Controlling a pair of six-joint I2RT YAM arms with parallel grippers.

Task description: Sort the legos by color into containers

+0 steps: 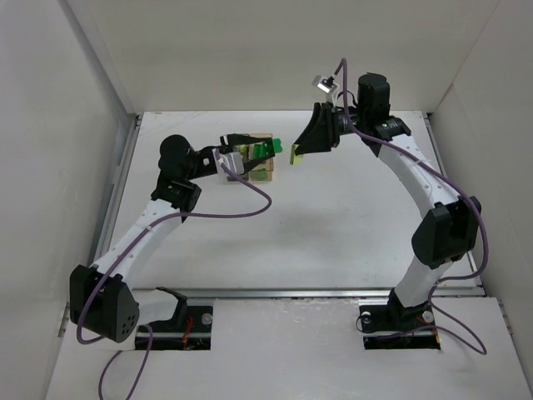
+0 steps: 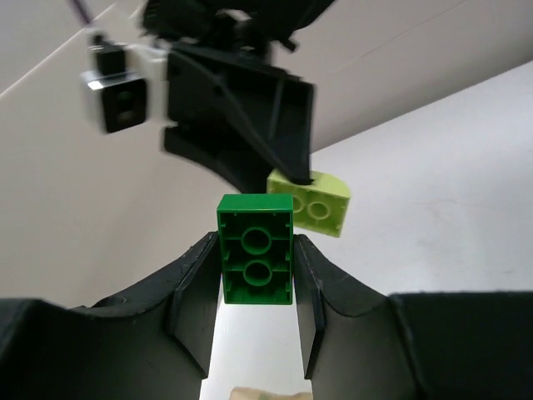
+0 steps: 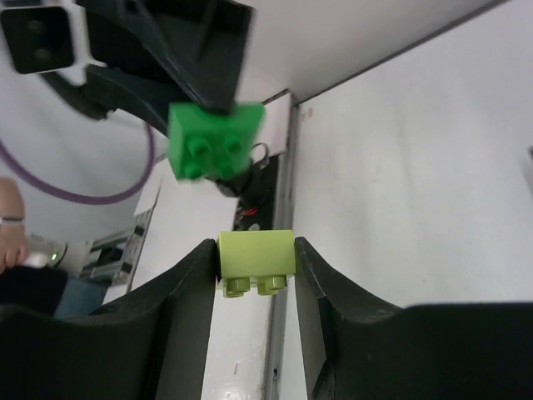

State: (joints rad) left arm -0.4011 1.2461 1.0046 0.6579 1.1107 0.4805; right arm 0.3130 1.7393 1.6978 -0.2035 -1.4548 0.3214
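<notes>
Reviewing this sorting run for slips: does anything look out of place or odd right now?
Nothing looks spilled or damaged. One oddity: two bricks are held up in the air facing each other, the green brick in the left fingers, the pale yellow-green brick in the right fingers, close together but apart.

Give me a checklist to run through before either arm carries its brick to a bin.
1. Left gripper shut on the green brick: ok.
2. Right gripper shut on the lime brick: ok, both fingers touch it.
3. The two bricks apart: ok, a gap shows between them in the top view.
4. Both bricks held off the table: ok.
5. Tan bin located: ok, just by the left gripper.
6. Grey bin located: cannot tell, no view shows it.
</notes>
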